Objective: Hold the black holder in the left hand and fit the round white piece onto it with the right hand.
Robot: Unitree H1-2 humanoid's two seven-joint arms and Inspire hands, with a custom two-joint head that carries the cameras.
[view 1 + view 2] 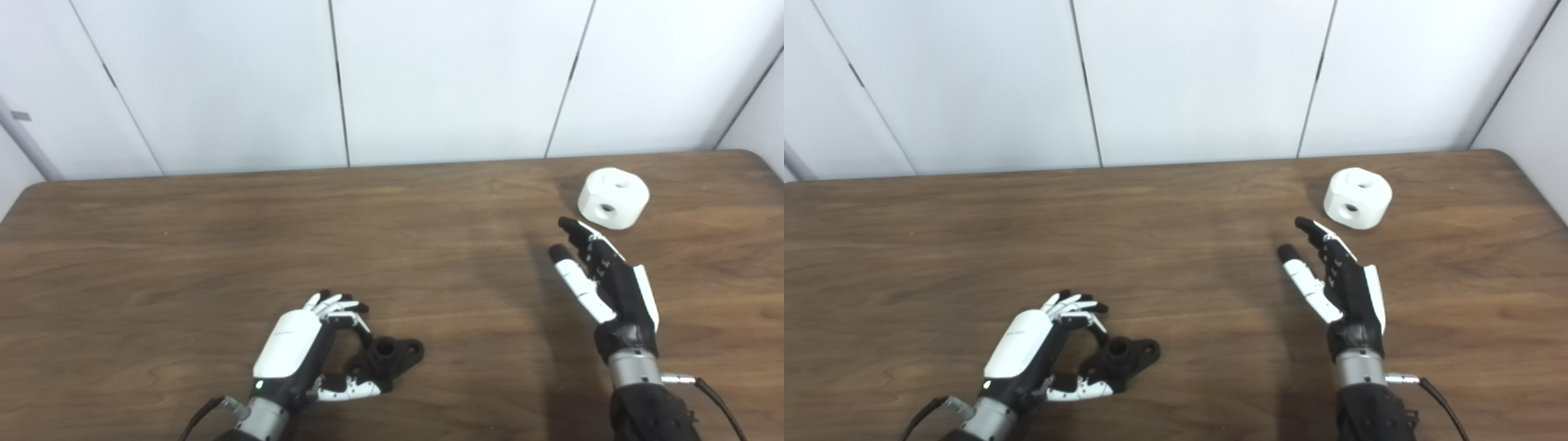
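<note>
Wooden table (184, 245): left hand (294, 349) fingers curl around black holder (392, 355); right hand (606, 282) fingers spread near round white piece (614, 197).

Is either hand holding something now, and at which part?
Right hand is open, holding nothing. Left hand curls around the black holder on the table, but a firm hold cannot be told.

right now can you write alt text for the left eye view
A robot's left hand curls around a black holder near the front of a wooden table, while its open right hand reaches toward a round white piece with holes, lying apart from it at the far right.
</note>
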